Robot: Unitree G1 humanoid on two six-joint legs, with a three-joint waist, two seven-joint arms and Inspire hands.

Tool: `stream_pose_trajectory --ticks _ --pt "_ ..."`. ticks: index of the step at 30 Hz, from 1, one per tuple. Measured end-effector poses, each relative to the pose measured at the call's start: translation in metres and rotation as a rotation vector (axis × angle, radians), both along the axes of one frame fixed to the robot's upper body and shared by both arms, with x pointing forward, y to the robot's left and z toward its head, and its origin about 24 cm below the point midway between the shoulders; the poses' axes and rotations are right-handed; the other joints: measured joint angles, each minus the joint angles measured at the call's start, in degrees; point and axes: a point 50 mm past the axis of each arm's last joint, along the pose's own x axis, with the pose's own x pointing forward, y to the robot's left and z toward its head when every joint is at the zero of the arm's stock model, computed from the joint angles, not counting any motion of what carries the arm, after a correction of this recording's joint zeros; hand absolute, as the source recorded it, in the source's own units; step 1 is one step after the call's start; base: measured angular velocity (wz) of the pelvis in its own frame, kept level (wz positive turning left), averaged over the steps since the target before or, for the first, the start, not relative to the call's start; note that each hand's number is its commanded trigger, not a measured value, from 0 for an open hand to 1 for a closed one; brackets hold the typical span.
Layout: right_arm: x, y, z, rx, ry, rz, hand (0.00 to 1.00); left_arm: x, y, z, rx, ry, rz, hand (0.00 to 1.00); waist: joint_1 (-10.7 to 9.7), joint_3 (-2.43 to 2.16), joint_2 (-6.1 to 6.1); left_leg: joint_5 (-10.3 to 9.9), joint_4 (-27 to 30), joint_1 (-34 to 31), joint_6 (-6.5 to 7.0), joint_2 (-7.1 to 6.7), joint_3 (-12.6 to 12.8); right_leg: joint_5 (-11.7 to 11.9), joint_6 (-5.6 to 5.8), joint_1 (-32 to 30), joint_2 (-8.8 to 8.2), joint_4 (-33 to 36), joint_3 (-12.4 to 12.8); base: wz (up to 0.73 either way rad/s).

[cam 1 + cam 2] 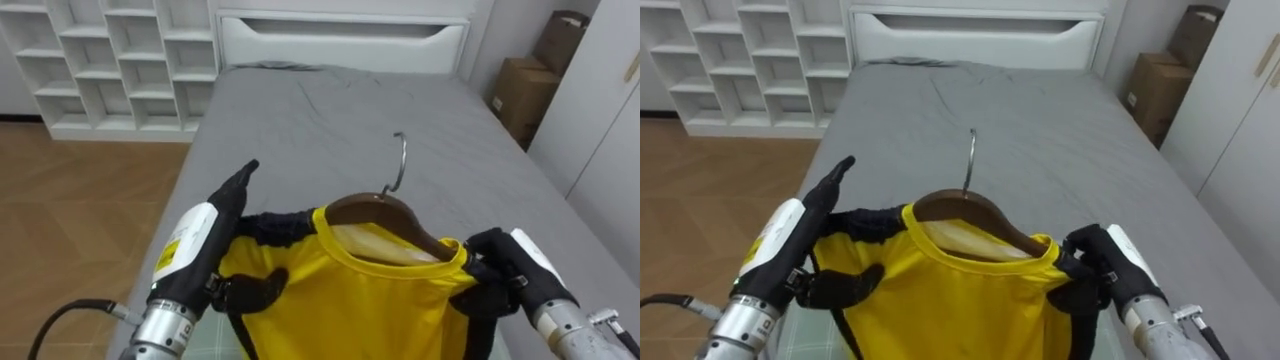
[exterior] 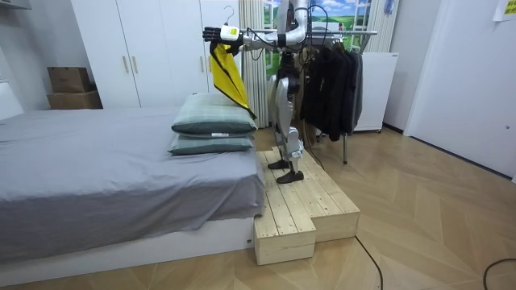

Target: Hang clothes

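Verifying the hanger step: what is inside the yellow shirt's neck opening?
A wooden hanger sits inside the collar of the yellow shirt, metal hook sticking up. Its ends are covered by cloth, where the right robot hand grips and the left robot hand is open.

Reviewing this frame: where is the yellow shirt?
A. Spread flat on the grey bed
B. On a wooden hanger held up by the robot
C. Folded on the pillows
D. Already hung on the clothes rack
B: the yellow shirt sits on the wooden hanger, with the right hand gripping one shoulder and the left hand open at the other, above the bed.
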Motion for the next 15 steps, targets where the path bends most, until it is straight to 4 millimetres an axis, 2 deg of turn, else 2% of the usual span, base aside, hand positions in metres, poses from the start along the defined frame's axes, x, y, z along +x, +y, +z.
stream_pose_trajectory --ticks 6,12,15 --pt "-0.011 -0.016 -0.009 0.106 0.026 -0.096 1.00 -0.001 0.009 0.000 0.006 -0.001 0.036 0.00 -0.5 -0.07 0.97 0.0 0.0 0.7 -0.01 0.04 0.1 0.0 -0.02 0.7 0.13 -0.1 0.1 0.02" --pt "-0.017 -0.038 -0.012 0.112 0.021 -0.226 1.00 -0.004 0.014 -0.002 0.005 -0.014 0.077 0.00 -1.6 0.04 0.86 0.0 -0.1 0.8 -0.01 0.03 0.4 0.0 -0.03 0.5 0.15 -0.1 0.5 -0.02" --pt "-0.019 -0.043 -0.013 0.108 0.016 -0.263 1.00 -0.004 0.015 -0.001 0.005 -0.016 0.079 0.00 -1.9 0.21 0.58 0.0 -0.1 0.6 -0.01 0.01 0.5 0.0 -0.02 0.2 0.13 -0.1 0.6 -0.03"
